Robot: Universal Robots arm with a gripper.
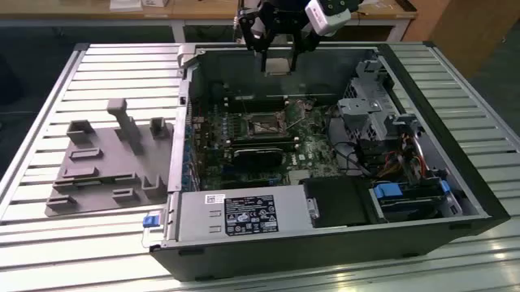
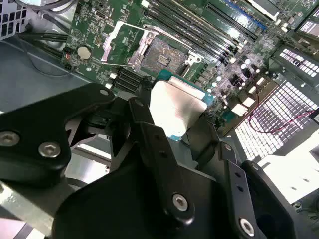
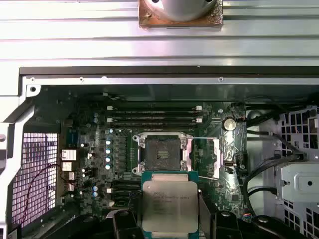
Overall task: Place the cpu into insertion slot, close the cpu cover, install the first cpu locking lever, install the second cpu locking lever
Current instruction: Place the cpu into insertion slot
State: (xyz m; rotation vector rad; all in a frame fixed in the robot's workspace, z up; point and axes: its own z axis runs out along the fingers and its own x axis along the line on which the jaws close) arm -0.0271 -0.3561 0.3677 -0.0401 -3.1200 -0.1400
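The gripper squeezes the cpu by its edges, well clear of the open socket, free room around.

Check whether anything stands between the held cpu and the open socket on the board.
Nothing visible does. The gripper holds the cpu up over the case, apart from the socket, which lies bare. In the second wrist view the cpu cover is tilted up off it.

Tool: matte black links, silver screws; white camera housing.
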